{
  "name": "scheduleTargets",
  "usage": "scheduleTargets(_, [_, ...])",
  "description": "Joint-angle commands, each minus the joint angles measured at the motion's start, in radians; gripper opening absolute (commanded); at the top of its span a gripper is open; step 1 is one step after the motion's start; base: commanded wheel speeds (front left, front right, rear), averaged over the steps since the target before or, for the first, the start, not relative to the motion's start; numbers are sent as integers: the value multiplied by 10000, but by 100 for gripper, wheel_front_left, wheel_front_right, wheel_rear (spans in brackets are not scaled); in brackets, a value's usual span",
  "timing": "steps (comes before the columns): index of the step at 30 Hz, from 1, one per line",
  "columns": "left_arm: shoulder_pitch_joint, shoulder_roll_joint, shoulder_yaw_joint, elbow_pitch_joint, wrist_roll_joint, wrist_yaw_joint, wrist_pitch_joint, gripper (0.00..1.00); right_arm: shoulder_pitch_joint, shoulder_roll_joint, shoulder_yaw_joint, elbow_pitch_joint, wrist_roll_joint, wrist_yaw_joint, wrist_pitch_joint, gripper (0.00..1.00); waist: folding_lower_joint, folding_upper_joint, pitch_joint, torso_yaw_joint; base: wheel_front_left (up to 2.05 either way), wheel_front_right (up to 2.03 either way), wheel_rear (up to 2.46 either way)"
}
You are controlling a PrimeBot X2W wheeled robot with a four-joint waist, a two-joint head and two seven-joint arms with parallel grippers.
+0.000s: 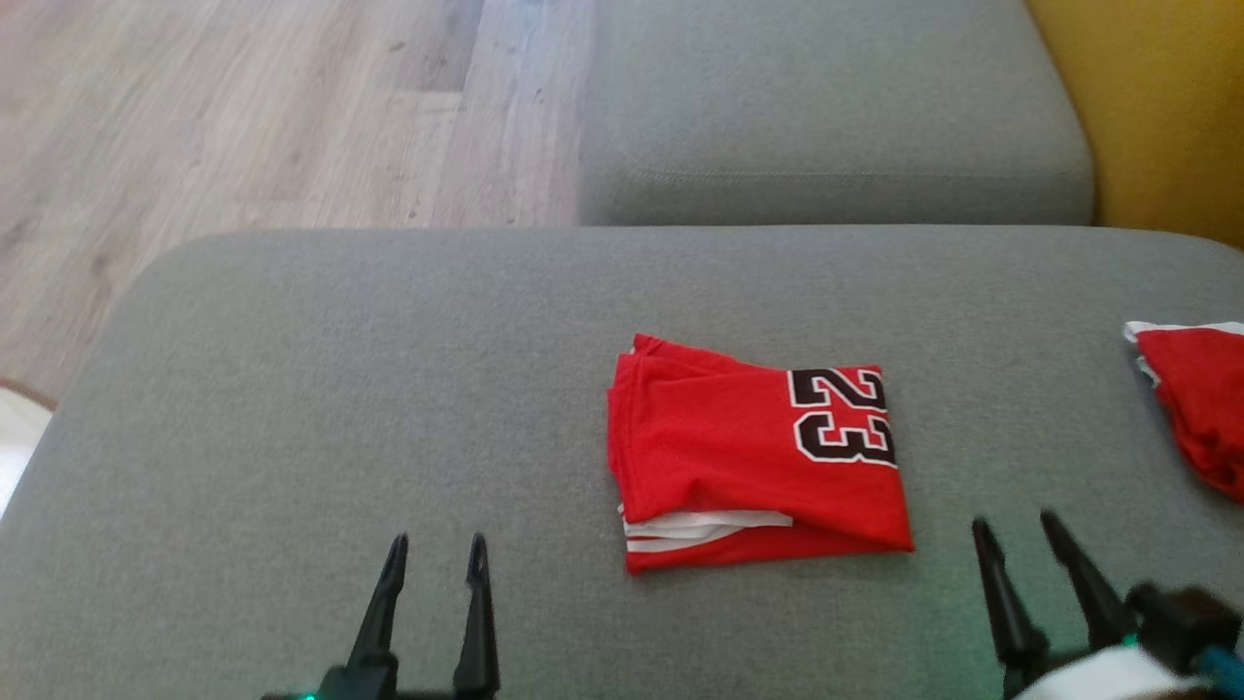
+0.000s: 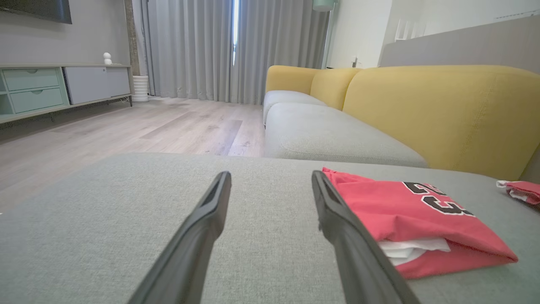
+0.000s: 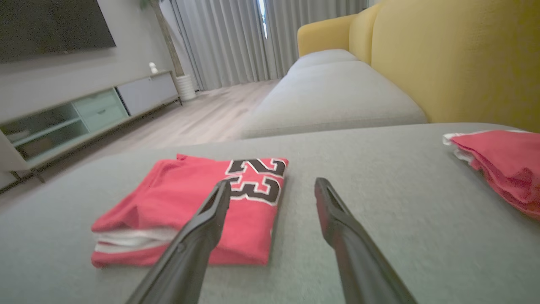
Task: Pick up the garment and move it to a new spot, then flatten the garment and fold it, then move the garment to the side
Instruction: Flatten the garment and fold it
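A red jersey point(image 1: 753, 452) with a black "23" lies folded into a rectangle in the middle of the grey cushion point(image 1: 389, 369), white trim showing at its near edge. My left gripper point(image 1: 434, 552) is open near the cushion's front edge, to the left of the jersey and apart from it. In the left wrist view the jersey point(image 2: 405, 215) lies just right of my right-hand finger point(image 2: 350, 236). My right gripper point(image 1: 1016, 530) is open at the lower right, just beyond the jersey's right corner, holding nothing. The right wrist view has the jersey point(image 3: 190, 207) behind its left-hand finger, showing on both sides of it.
A second red garment point(image 1: 1200, 399) lies bunched at the cushion's right edge. Beyond the cushion sits another grey seat point(image 1: 826, 107) with a yellow backrest point(image 1: 1157, 107). Wooden floor point(image 1: 243, 107) spreads to the left, with a TV cabinet point(image 2: 50, 86) and grey curtains point(image 2: 211, 46) further off.
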Motion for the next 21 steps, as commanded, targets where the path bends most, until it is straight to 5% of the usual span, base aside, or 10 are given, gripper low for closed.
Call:
scheduleTargets(1, [-137,36,450,-326,145,-86,-93,100,-161,-58,22,-188,-537,-7,-248,100,3,0,-138,-138,0,0,0])
scheduleTargets(10, [470,24,772,-468,628,-297,-93,100,531,1001,-902,-694,-2282,-7,-372,100,3,0,-203,-227,0,0,0])
scheduleTargets(21, [498,-79,1015,-268,901,-459,-93,100,787,1517,-1357,-1018,-2727,-7,-376,100,3,0,-253,-160,0,0,0])
